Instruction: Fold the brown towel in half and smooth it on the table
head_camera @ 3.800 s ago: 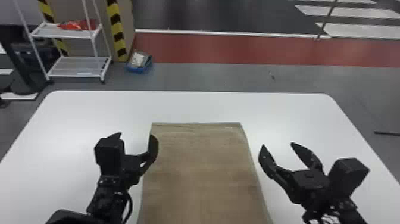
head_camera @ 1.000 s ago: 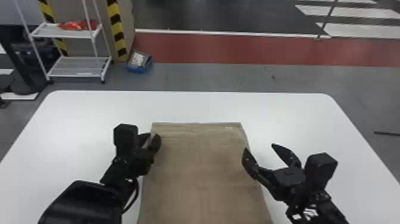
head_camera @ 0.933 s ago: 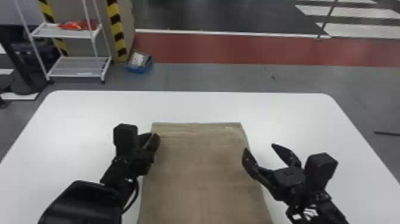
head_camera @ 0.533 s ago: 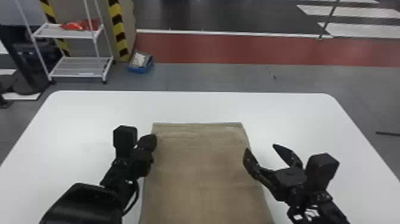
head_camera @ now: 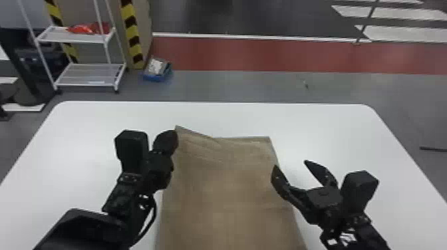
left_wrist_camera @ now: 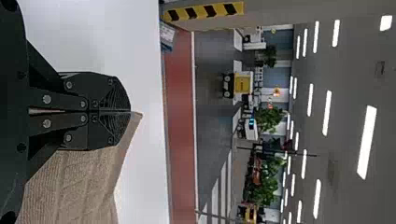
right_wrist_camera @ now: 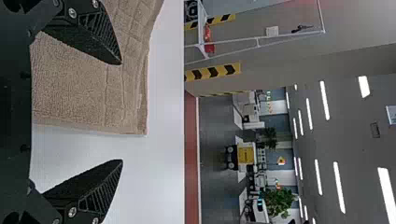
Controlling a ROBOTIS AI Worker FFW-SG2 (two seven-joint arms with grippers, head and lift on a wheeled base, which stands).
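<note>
I've got my left hand (left_wrist_camera: 130,112) closed on the far left corner (head_camera: 178,129) of the brown towel (head_camera: 226,192), which is raised slightly off the surface (head_camera: 86,123); the rest lies spread between my two arms, running away from me. What matters now is the far right corner (head_camera: 267,139): it sits ahead of my empty, wide-open right hand (head_camera: 290,164) and a little to its left, so that arm is the nearer one and should go forward and inward, though I can't quite tell whether its inner finger (head_camera: 280,179) touches the cloth's edge or hovers above
</note>
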